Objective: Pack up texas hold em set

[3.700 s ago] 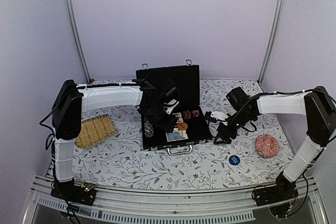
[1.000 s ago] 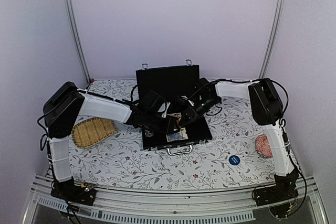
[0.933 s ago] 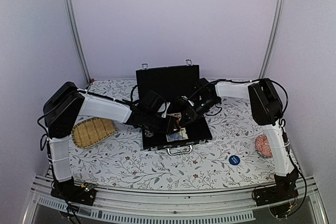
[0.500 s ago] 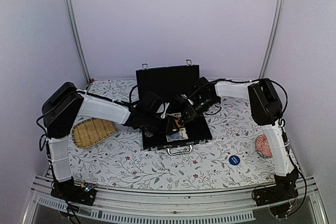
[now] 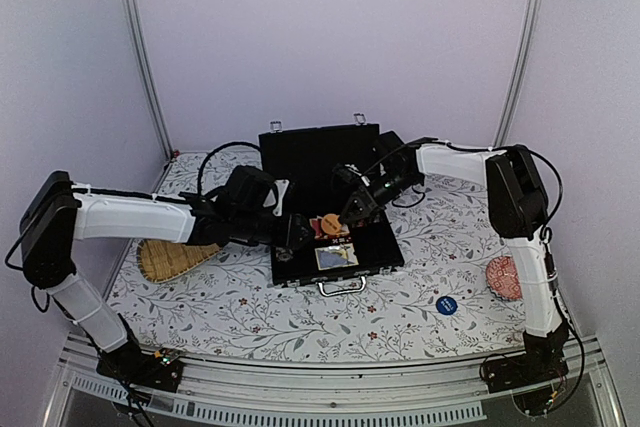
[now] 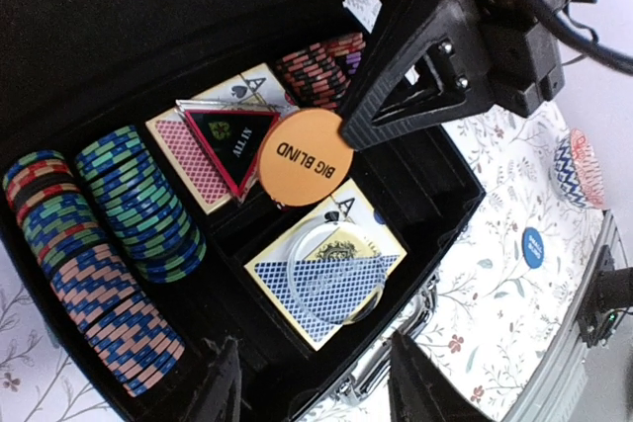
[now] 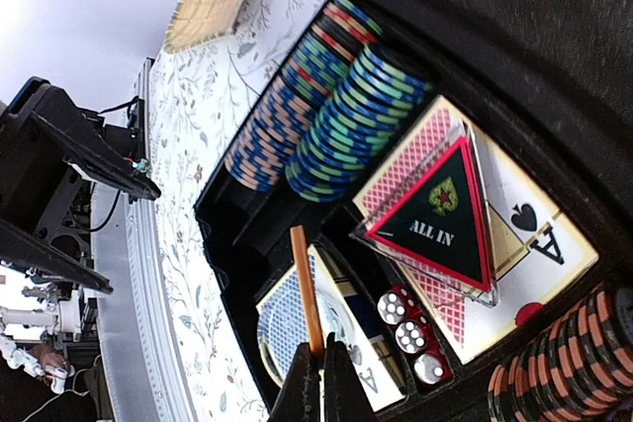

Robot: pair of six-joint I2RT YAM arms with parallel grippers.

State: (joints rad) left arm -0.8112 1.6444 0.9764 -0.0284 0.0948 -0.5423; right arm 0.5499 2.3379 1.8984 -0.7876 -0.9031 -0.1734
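Orange and marked "BIG BLIND", the round disc you are after is pinched by one edge in your right pincer, whose jaws are closed tight on it. It hangs over the middle of the open black case, above the gap between the two card decks. In the left wrist view its rim overlaps a corner of the "ALL IN" triangle. Whether it touches anything below, you cannot tell.

Your left pincer hovers low over the near left part of the case, its fingers spread with nothing between them.

The case sits mid-surface with its lid standing up at the far side.
- Along its left side lie rows of chips on edge: blue-green, pink-blue and black-red.
- Next to them is the red-backed deck, an ace of spades showing, with the triangle lying on top.
- Nearer you is the blue-backed deck, carrying a clear round disc.
- Red dice sit in a small slot between the decks.
- Dark and orange chips fill the far right corner.

A blue disc lies out on the flowered surface, well right of the case. Near it is a red patterned bowl. A woven tray lies left of the case.
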